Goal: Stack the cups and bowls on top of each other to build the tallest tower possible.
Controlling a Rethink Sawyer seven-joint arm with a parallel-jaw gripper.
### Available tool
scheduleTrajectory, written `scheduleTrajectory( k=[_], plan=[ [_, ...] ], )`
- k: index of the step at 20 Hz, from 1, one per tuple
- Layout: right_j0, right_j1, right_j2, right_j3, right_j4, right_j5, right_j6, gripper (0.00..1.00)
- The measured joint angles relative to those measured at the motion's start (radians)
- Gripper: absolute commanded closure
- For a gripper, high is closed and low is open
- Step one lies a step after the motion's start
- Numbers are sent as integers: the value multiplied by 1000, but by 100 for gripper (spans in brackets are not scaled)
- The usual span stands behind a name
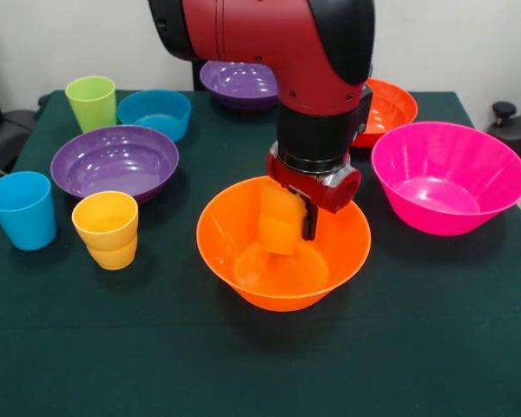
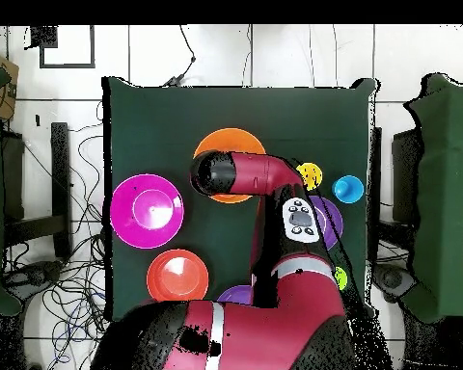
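My gripper [image 1: 288, 219] is shut on the small orange cup [image 1: 278, 224] and holds it upright inside the wide orange bowl [image 1: 234, 278] at the table's middle. I cannot tell whether the cup touches the bowl's floor. In the overhead view the arm's wrist hides the gripper and cup, and only the bowl's rim [image 2: 231, 137] shows. A purple bowl [image 1: 113, 161] lies to the left, with the yellow cup [image 1: 107, 228] and blue cup [image 1: 22, 208] in front of it. The lime green cup [image 1: 91, 102] and small blue bowl [image 1: 156, 113] stand behind it.
The wide pink bowl [image 1: 447, 178] sits right of the orange bowl, close to it. The red-orange bowl [image 1: 391, 109] and the second purple bowl [image 1: 239, 82] lie at the far side, partly behind the arm. Green cloth covers the table [image 1: 260, 365].
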State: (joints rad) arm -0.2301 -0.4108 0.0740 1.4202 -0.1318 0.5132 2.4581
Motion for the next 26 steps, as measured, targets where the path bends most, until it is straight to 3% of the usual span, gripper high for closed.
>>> scheduleTrajectory(
  k=[17, 26],
  plan=[
    [7, 62, -3, -146, 17, 39, 0, 100],
    [7, 84, -3, -160, 28, 67, 0, 100]
  ],
)
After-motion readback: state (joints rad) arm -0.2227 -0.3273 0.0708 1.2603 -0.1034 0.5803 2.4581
